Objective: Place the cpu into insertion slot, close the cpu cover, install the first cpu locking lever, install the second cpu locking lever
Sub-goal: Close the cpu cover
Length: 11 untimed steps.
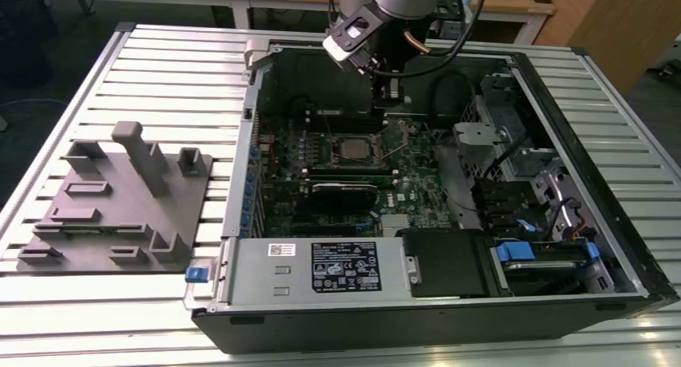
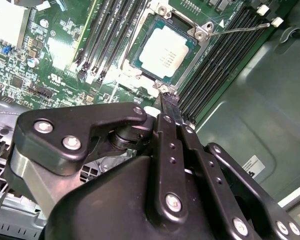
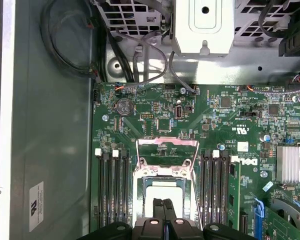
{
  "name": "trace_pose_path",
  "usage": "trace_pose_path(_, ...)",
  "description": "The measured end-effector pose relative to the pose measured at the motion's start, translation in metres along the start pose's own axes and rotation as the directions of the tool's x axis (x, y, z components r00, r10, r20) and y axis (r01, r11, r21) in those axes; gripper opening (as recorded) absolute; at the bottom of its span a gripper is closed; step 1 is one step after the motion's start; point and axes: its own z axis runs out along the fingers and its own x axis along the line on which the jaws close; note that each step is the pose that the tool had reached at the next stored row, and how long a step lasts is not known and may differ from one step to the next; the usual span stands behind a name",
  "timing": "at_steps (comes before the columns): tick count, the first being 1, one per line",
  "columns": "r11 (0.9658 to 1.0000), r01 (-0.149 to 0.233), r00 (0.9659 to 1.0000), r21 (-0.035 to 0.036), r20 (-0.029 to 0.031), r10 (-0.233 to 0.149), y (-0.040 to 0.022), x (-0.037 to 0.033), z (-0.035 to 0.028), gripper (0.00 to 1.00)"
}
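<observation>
Cpu sits flat in the slot, silver top up; in the exterior view that is just above the frame's middle, on the green board inside the open case; cover stands open, swung up off the chip, whose top shows uncovered in both wrist views; a thin wire lever runs from one slot corner out over the black memory slots, its end lying free by the slots' far ends; gripper reaches down into the case from the upper middle of the exterior view and hangs just beyond the slot on its far side; fingers are pressed together, nothing seen between them; in the second wrist view the tip is right at the slot corner opposite the lever's, contact cannot be told; in the first wrist view the tip overlaps the near edge of the chip; on the exterior view's left, well apart from the case, a grey fixture with upright posts lies on the slatted table.
</observation>
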Motion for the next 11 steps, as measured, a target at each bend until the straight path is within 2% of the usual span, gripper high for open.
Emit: trace_pose_path(11, 1.0000, 0.000, 1.0000, 0.0000, 0.0001, 0.000, 0.0055, 0.0000, -0.0001, 0.11)
